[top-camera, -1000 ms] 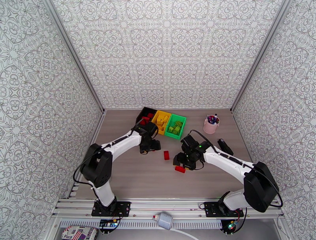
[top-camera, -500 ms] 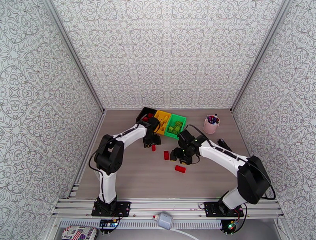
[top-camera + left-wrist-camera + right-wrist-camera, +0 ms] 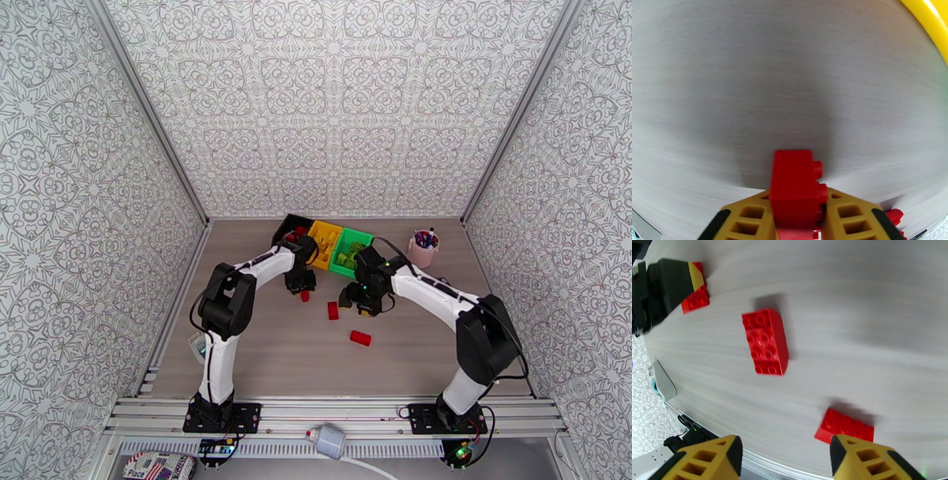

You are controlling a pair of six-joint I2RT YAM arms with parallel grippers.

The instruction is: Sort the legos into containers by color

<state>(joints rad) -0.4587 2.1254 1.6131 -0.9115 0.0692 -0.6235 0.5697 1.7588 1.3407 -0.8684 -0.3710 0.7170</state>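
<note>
the left gripper (image 3: 303, 293) is clamping a small red brick (image 3: 796, 185) between its yellow fingers (image 3: 746, 215), low over the table (image 3: 261, 347) and just in front of the black bin (image 3: 284, 229), which is holding other red pieces. whether the brick is clear of the wood is hard to tell. so the step in hand is the pick-up of a red lego for the black bin.

the right gripper (image 3: 786, 455) is hanging with its jaws apart and nothing between them, above a red two-by-four brick (image 3: 765, 341) and a second red brick (image 3: 845, 427), both lying loose on the table.

the yellow bin (image 3: 316, 227) and green bin (image 3: 359, 234) are sitting in the same row, each with bricks of its own colour.

the next move is probably calling for a short lift and a carry back over the black bin's rim before the left jaws are let go. the right arm is likely needing to drop onto one of the loose red bricks, and the nearness of the two arms is asking for care.
</note>
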